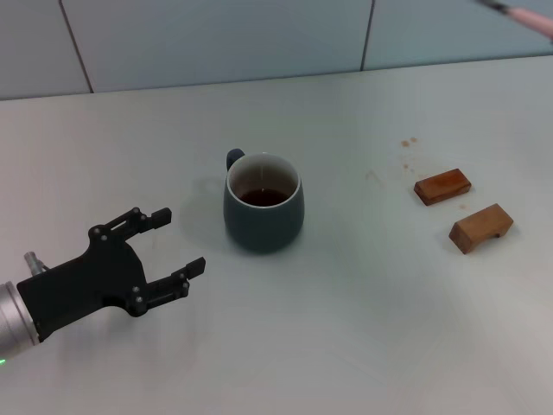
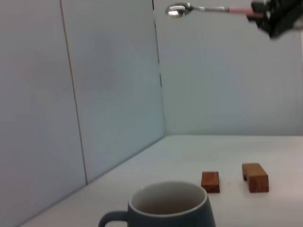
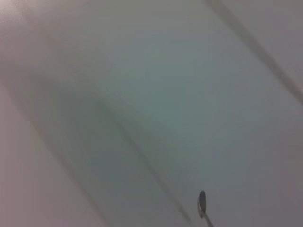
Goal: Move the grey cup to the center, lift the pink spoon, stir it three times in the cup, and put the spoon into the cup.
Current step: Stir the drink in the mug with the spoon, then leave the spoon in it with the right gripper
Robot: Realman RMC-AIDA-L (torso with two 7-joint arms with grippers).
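The grey cup (image 1: 263, 212) stands upright mid-table with dark liquid inside and its handle toward the back left. It also shows in the left wrist view (image 2: 165, 208). My left gripper (image 1: 173, 242) is open and empty, low over the table to the cup's left, apart from it. The pink spoon (image 2: 208, 8) is held high in the air, level, by my right gripper (image 2: 267, 14), which is shut on its pink handle. Only part of the spoon (image 1: 527, 17) shows in the head view's top right corner. Its bowl (image 3: 202, 202) shows in the right wrist view.
Two brown wooden blocks (image 1: 442, 186) (image 1: 480, 227) lie on the white table (image 1: 346, 328) to the cup's right. They also show in the left wrist view (image 2: 210, 181) (image 2: 255, 177). A grey panelled wall (image 1: 216, 39) runs along the table's back.
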